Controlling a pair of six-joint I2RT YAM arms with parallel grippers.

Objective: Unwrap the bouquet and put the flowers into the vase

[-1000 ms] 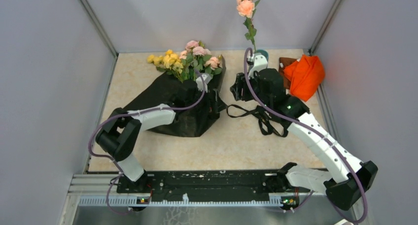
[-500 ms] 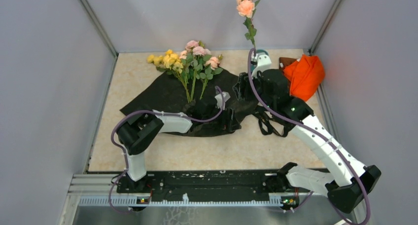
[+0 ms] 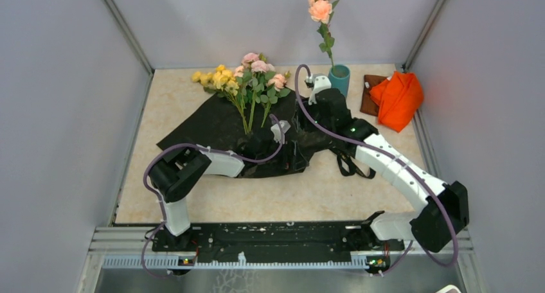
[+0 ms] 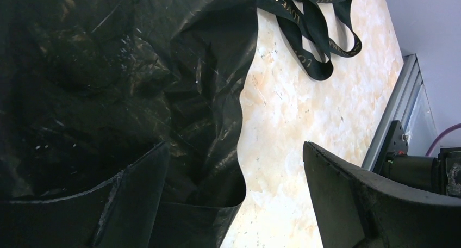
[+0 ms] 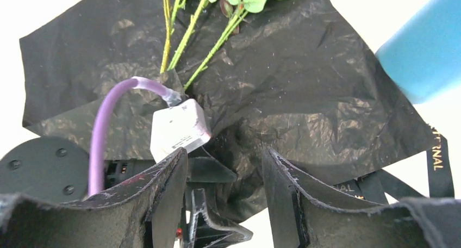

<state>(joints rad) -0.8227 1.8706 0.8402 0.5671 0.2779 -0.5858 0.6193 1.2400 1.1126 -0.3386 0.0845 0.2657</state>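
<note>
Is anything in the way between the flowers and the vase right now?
Yes: the right arm sits between the flowers and the vase, and a tall peach rose already stands in the vase.

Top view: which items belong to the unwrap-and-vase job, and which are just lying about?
Job: flowers, black sheet, ribbon, vase.
Lying about: orange cloth, brown item under it, tall peach rose standing in the vase.

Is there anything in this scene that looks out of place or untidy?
The ribbon lies loose in tangled loops on the table, right of the crumpled wrap. An orange cloth sits bunched in the far right corner, near the vase. Nothing looks spilled or broken.
</note>
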